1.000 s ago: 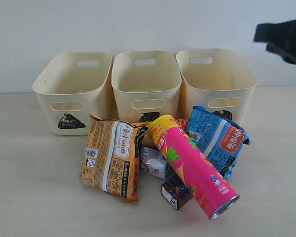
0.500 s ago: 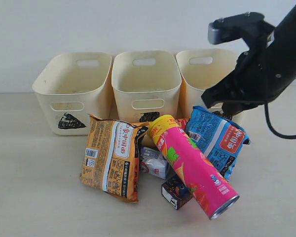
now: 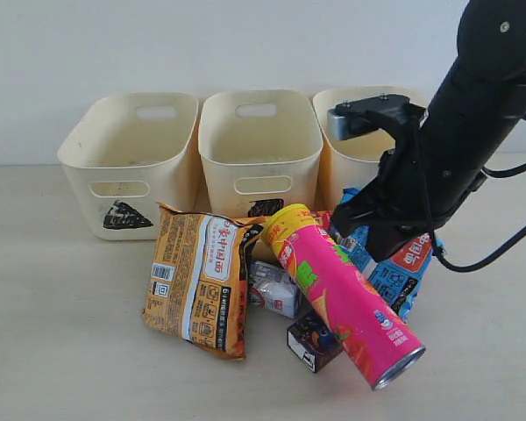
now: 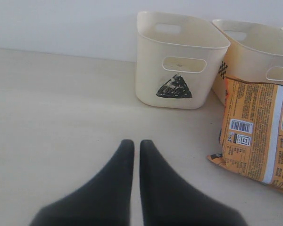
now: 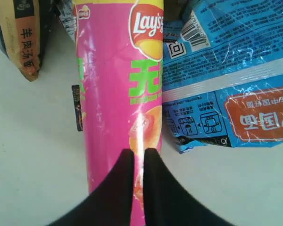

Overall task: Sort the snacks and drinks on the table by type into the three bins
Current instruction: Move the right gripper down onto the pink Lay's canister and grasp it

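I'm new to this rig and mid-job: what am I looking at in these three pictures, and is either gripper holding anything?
This is a robot with two arms, each ending in a two-fingered gripper. The wide picture comes from a camera off the arms; in it the right arm leans over the pile. The other two pictures come from cameras on the wrists, looking along the fingers.

On the table stand three cream tubs in a row: the left bin, the middle bin and the right bin. In front lie an orange bag, a pink chip tube, a blue bag, a white and blue carton and a dark carton.

The left gripper is shut and empty over bare table. The right gripper is shut too, above the pink chip tube, gripping nothing. I cannot tell whether it touches the tube.
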Robot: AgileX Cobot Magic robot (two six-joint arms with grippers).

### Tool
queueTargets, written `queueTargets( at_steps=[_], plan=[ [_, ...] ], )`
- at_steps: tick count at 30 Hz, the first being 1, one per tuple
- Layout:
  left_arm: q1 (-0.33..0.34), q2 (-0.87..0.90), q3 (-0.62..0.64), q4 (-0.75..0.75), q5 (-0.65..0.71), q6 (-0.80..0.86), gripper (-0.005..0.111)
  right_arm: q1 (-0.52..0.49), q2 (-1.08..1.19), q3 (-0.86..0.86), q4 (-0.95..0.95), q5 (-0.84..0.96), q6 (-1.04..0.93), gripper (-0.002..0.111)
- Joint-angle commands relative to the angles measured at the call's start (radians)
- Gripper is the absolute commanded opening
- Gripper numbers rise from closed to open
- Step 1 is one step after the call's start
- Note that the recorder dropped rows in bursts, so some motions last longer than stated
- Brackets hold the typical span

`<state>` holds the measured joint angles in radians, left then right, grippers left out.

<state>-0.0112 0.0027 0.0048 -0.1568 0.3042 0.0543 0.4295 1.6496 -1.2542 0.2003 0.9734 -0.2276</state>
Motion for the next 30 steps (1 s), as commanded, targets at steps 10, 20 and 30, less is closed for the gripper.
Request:
queueTargets(
  at_steps=[10, 20, 30],
  plan=[
    [0.001, -0.003, -0.005, -0.004, -0.015, -0.008, 0.004, -0.001, 0.038, -0.007, 0.0, -0.056, -0.01, 0.072],
    [0.001, -0.003, -0.005, -0.004, -0.015, -0.008, 0.004, -0.001, 0.04, -0.007, 0.011, -0.126, -0.01, 0.086],
    [0.001, -0.003, -0.005, -0.004, -0.015, -0.008, 0.004, 0.001, 0.138, -0.007, 0.031, -0.19, -0.014, 0.086]
  ],
)
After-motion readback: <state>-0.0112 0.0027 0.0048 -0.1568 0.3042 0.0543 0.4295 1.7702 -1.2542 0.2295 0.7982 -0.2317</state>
